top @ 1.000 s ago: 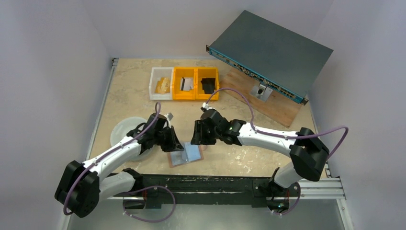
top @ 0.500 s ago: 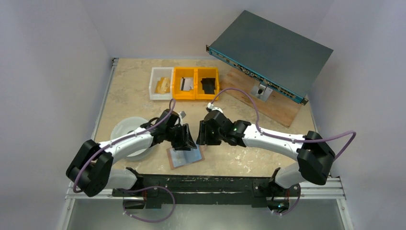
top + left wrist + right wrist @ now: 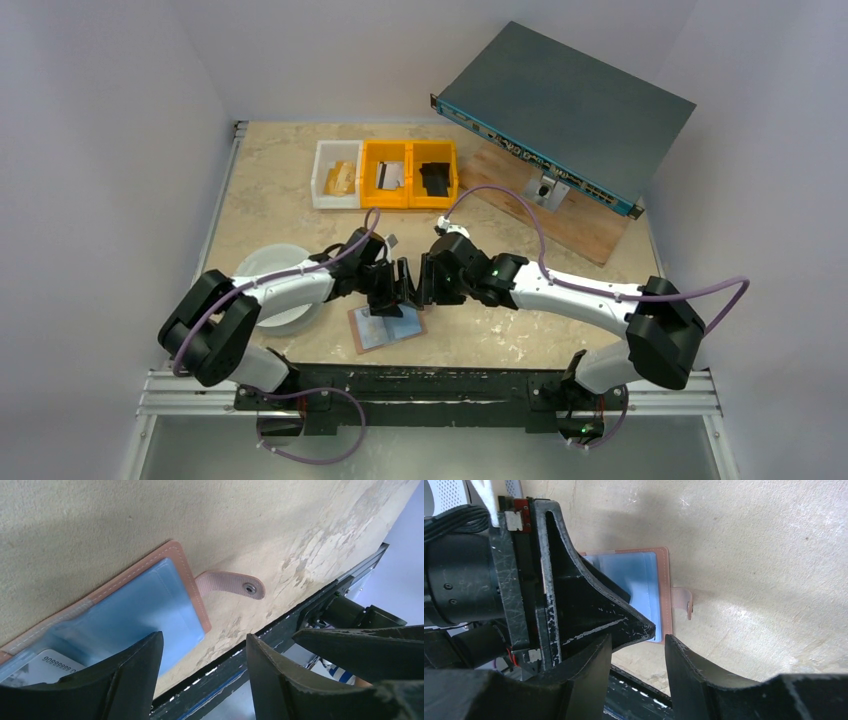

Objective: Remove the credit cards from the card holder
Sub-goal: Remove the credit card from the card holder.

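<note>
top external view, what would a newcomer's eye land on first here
The left hand and right hand, both open, nearly meet tip to tip near the middle of the table, just above the card holder lying spread open, pale blue inside up. At the far right a big dark rack unit rests tilted over a wooden board, with two yellow bins to its left at the far edge.

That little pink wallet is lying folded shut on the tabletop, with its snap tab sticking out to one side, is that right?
Not shut. The card holder lies spread open on the table, its pale blue inner faces turned up, as the left wrist view shows. The rest holds: its snap tab sticks out to one side.
</note>
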Action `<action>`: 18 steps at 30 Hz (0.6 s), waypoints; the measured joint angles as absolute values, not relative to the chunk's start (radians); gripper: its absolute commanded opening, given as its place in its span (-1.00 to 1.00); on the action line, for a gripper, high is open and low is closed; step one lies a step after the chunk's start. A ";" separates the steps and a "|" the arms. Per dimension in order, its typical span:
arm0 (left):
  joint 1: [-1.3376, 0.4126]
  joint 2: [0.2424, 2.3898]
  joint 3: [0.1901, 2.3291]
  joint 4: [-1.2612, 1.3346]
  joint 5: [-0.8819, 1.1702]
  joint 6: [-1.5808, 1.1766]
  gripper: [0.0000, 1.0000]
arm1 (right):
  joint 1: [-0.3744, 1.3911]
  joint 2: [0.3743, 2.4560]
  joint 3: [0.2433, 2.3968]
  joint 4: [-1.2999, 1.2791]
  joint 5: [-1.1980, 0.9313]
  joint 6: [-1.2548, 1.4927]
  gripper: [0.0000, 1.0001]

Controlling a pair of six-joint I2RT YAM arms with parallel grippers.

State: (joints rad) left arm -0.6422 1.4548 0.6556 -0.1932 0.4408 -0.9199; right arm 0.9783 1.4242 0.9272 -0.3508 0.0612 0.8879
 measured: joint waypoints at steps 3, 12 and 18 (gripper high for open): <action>-0.640 1.436 0.668 -0.215 0.434 -0.910 0.25 | 0.979 1.427 0.927 -0.345 0.060 0.885 -0.14; -0.569 1.266 0.672 -0.344 0.386 -0.867 0.27 | 0.983 1.465 0.940 -0.326 0.051 0.868 -0.14; -0.537 1.187 0.671 -0.386 0.376 -0.852 0.27 | 1.001 1.518 0.974 -0.323 0.031 0.857 -0.15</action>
State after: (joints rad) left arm -0.5373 1.1866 0.6712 -0.3859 0.3759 -0.8516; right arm 1.0008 1.5181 0.9741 -0.3225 0.0311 0.8574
